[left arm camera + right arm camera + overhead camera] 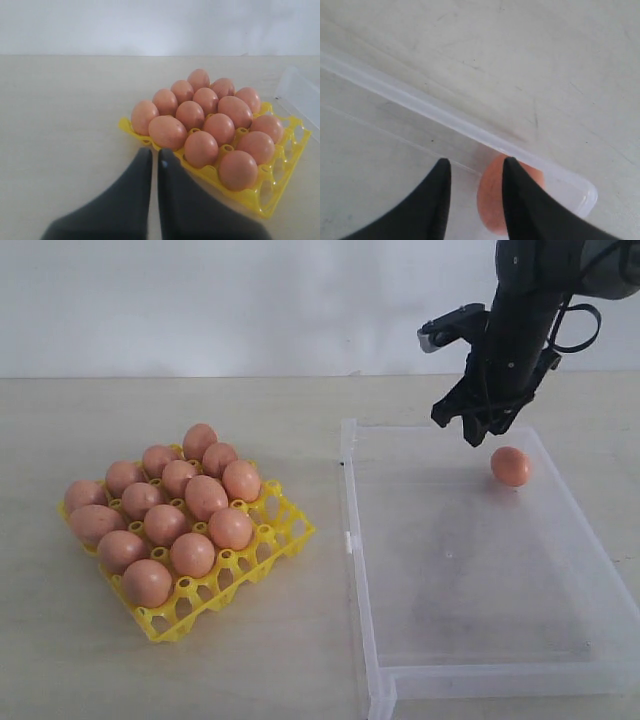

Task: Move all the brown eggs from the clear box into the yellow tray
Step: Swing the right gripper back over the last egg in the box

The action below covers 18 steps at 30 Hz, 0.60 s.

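1. Exterior view: nearest the camera is the front wall of the clear box (470,677), which fills the lower right of the frame on the desk (200,660). One box, and only one brown egg (510,466) lies in it, far back near the right wall.
2. The right pincer (483,437) hangs in the upper right, above the box and just up-left of that egg. Its jaws are apart and it touches nothing.
3. The yellow tray (283,528) sits left of centre, well apart from the box. One tray, fifteen eggs in its cups, and a strip of empty cups along its lower-right edge.
4. Progress, as I judge it: fifteen of sixteen eggs are across, so a single pick and place is left. The free cups leave room for it.
5. Left wrist view: the left pincer (154,156) is nearest, its jaws drawn together with only a sliver between them and nothing held. Just beyond it is the yellow tray (286,156); the count is again fifteen eggs. A corner of the clear box (300,92) shows beside the tray.
6. Right wrist view: the right pincer (472,165) is parted and empty. The lone egg (490,205) lies below it, partly hidden by one finger, close against the box wall (445,117) near a corner, with bare desk (545,60) beyond.
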Tool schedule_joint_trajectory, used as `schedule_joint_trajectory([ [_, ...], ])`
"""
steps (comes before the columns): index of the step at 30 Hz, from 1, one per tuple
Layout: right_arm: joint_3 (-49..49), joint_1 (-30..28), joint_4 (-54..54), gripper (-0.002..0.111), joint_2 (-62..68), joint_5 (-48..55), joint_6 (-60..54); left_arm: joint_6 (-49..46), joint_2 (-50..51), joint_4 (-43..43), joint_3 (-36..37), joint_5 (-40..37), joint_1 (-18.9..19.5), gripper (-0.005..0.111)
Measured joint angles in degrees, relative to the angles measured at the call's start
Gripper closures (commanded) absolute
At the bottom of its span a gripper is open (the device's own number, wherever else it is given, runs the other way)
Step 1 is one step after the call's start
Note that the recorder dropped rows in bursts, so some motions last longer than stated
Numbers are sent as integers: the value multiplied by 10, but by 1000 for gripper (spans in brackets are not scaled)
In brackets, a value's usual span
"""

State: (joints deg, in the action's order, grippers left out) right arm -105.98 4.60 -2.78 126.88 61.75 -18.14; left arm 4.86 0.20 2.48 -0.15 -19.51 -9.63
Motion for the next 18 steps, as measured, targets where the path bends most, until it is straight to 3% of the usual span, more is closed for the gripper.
schedule_joint_trajectory([
  [3, 0, 0, -8, 52, 8, 0, -2, 0, 0, 0, 0, 0, 0, 103],
  [5, 0, 0, -11, 44, 7, -1, -2, 0, 0, 0, 0, 0, 0, 103],
  [18, 0, 0, -33, 44, 7, 49, 94, 0, 0, 0, 0, 0, 0, 103],
])
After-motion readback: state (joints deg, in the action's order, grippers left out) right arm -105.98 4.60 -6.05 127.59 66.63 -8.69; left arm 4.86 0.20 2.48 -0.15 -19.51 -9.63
